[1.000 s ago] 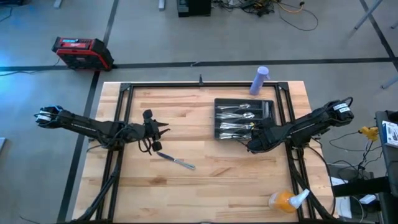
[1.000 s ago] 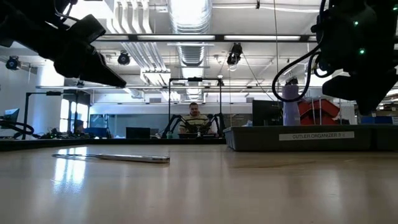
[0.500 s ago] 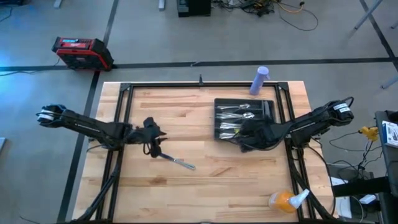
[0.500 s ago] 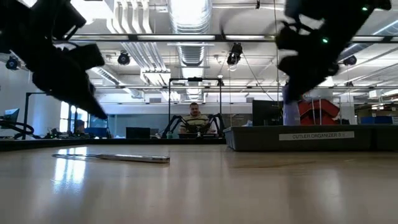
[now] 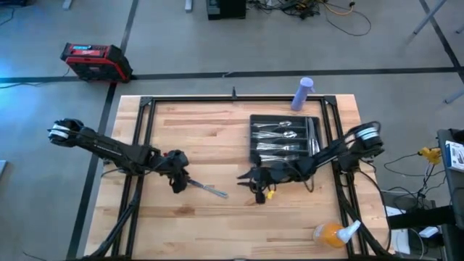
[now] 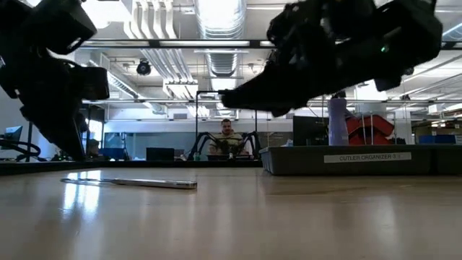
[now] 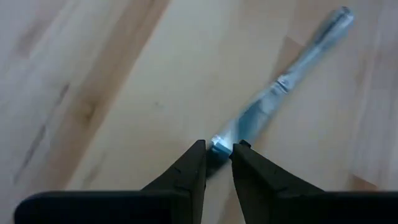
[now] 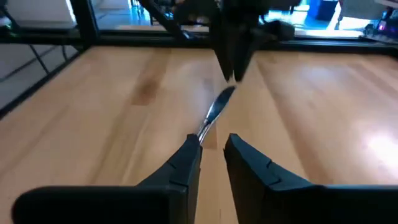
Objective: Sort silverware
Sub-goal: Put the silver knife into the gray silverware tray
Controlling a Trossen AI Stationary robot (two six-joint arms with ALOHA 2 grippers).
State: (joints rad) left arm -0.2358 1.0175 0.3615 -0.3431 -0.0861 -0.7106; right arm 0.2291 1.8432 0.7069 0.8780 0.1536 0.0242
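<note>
A pale wooden tabletop (image 5: 217, 217) in a large workshop holds a dark grey tray (image 5: 283, 139) of silverware (image 5: 275, 148) near its far right side. One loose knife (image 5: 209, 189) lies flat near the middle. The left claw (image 7: 217, 157) is down at the knife's blade end, its fingers narrowed just above the tip. The right claw (image 5: 250, 176) hovers above the wood between knife and tray, slightly parted and holding nothing.
</note>
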